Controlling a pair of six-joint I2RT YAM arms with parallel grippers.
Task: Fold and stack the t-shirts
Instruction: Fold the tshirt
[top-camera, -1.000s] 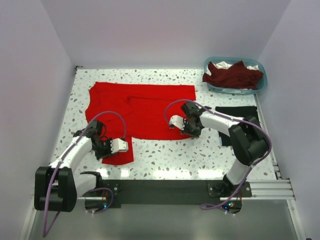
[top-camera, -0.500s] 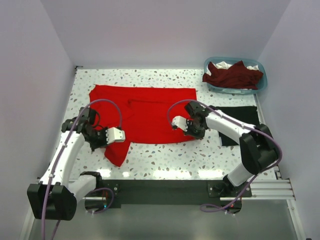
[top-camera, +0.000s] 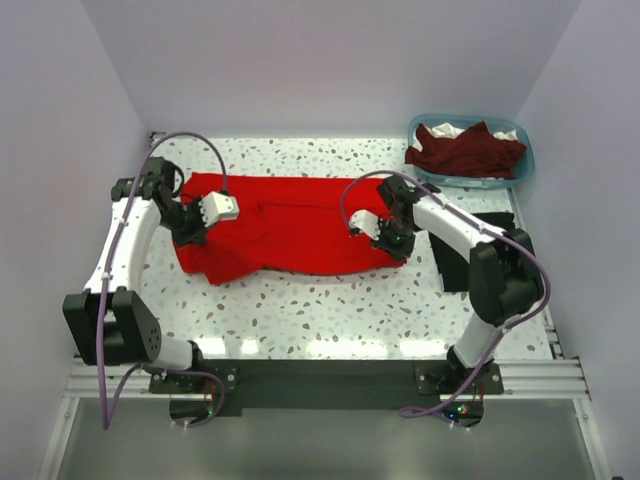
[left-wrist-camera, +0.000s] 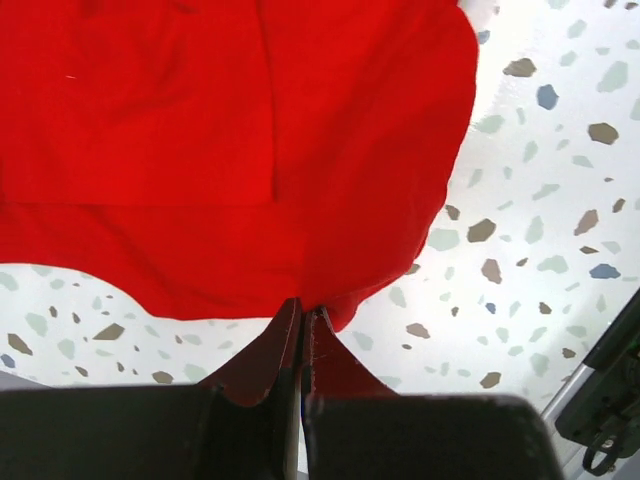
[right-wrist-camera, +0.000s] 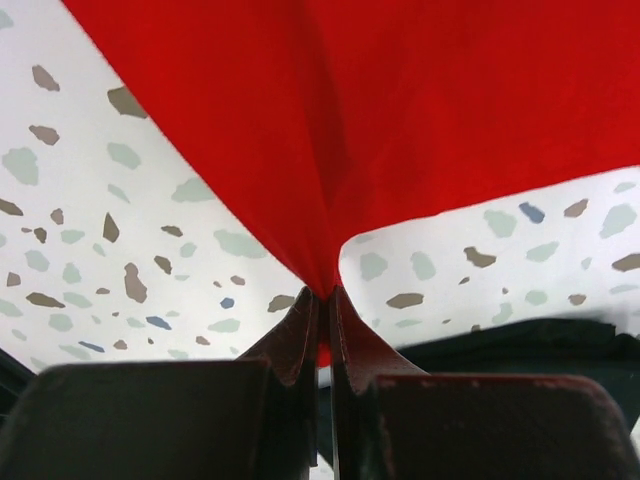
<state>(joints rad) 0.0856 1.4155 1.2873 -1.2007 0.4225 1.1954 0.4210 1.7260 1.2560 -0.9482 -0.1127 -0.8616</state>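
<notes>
The bright red t-shirt (top-camera: 300, 225) lies spread across the middle of the table, its near edge lifted at both ends. My left gripper (top-camera: 192, 228) is shut on the shirt's left edge; in the left wrist view the red cloth (left-wrist-camera: 200, 150) runs into the closed fingertips (left-wrist-camera: 303, 308). At the shirt's right edge my right gripper (top-camera: 400, 242) is shut on it, with red cloth (right-wrist-camera: 420, 120) pinched at the tips (right-wrist-camera: 325, 295). A black t-shirt (top-camera: 485, 225) lies flat at the right, partly under the right arm. The dark maroon t-shirt (top-camera: 465, 150) is heaped in the basket.
A light blue plastic basket (top-camera: 522, 170) stands at the far right corner, with some white cloth (top-camera: 442, 130) under the maroon one. White walls close in the speckled table (top-camera: 330, 310) on three sides. The black rail with the arm bases runs along the near edge.
The left gripper has shut on the red shirt's near left part and carried it up and toward the far side. The right gripper, still shut on the cloth, has moved the same way.
</notes>
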